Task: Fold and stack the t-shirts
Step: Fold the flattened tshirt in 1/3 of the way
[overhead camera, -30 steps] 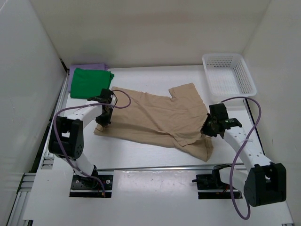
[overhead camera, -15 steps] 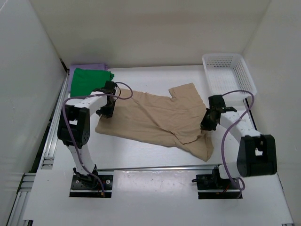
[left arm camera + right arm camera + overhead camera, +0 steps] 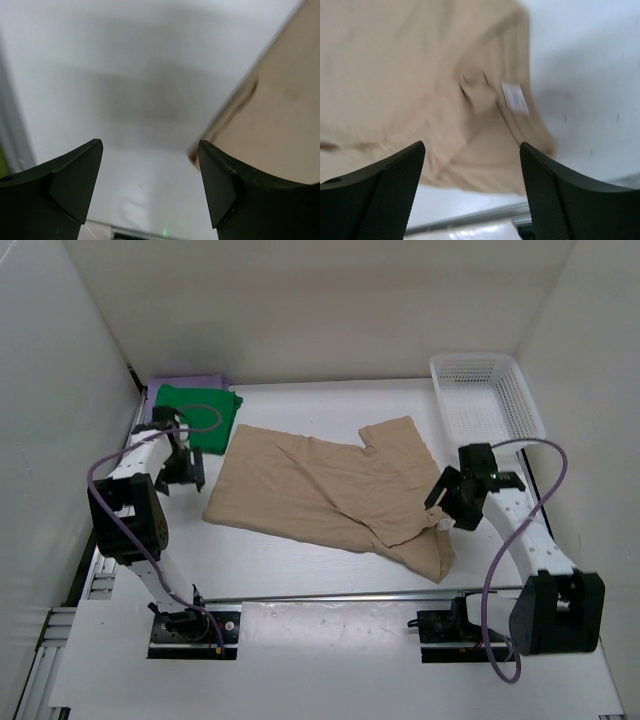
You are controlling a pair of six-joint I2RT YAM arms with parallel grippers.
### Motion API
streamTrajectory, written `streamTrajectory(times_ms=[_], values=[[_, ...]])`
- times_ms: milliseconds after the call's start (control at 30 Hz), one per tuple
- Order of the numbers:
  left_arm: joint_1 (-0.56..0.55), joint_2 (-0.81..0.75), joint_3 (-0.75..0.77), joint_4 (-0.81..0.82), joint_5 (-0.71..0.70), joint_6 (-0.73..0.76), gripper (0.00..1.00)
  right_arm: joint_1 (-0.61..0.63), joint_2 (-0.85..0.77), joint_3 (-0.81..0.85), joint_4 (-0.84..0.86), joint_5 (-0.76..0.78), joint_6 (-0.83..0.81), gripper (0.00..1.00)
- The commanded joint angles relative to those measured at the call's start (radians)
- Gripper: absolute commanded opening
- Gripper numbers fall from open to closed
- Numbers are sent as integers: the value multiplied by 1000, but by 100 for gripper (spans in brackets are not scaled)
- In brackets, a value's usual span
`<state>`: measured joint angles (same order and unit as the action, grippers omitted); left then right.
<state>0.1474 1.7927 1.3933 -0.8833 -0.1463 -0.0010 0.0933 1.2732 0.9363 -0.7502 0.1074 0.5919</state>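
A tan t-shirt lies spread flat in the middle of the table, its lower right part rumpled. At the back left a folded green t-shirt rests on a lavender t-shirt. My left gripper is open over bare table, just left of the tan shirt's edge; nothing is between its fingers. My right gripper is open above the tan shirt's right side, where a white label shows. It holds nothing.
A white mesh basket stands at the back right corner. White walls close in the table on three sides. A metal rail runs along the near edge in front of the arm bases.
Both grippers have opened and let go of the tan shirt, which now lies flatter. My left gripper swung left off the cloth; my right gripper drew back slightly to the right.
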Motion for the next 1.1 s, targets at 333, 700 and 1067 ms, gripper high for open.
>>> streamTrajectory(times_ms=[333,700,1067], values=[[-60,39,-208,49,217,1,87,20,-159,-439,18,-120,204,82],[-36,93,-252,37,193,1,11,-33,-132,-473,49,-48,195,0],[52,-179,-496,-14,2,1,11,-33,-164,-428,-29,-21,217,0]])
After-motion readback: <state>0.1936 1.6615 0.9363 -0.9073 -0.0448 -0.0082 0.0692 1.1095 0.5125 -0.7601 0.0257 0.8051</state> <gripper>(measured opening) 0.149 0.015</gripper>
